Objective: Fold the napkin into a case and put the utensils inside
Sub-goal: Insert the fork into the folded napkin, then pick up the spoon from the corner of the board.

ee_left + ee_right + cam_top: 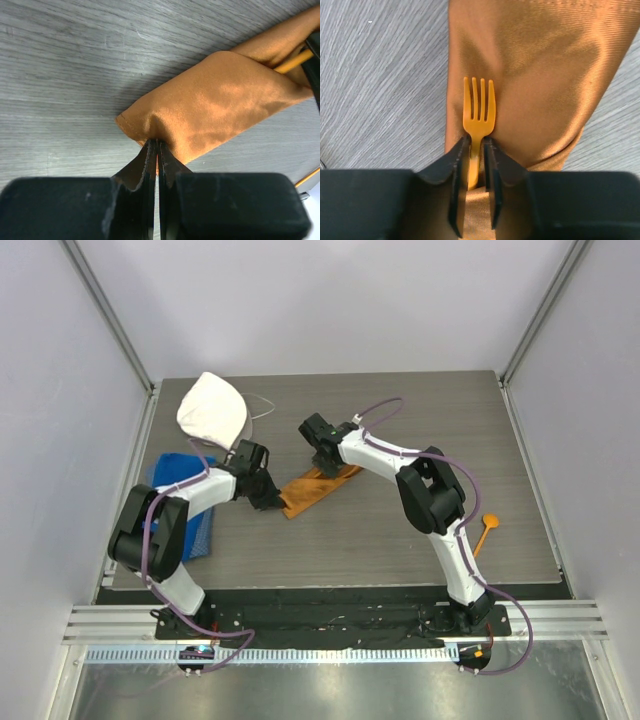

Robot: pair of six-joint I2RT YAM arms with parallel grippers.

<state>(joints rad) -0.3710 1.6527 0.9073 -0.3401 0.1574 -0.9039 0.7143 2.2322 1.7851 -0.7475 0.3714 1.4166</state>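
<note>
My right gripper point(476, 142) straddles the fork point(479, 107) at its handle, clamped or letting go I cannot tell, tines pointing straight away along the long axis of the case point(540, 75), whose other end my left gripper point(156, 145) pinches tight.

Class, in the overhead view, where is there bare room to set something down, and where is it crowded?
Free: the near strip between the napkin and the front edge; the far right corner beyond the spoon. Crowded: centre-left, where left claw and right claw meet on the napkin, beside the blue towel and white cap.
</note>
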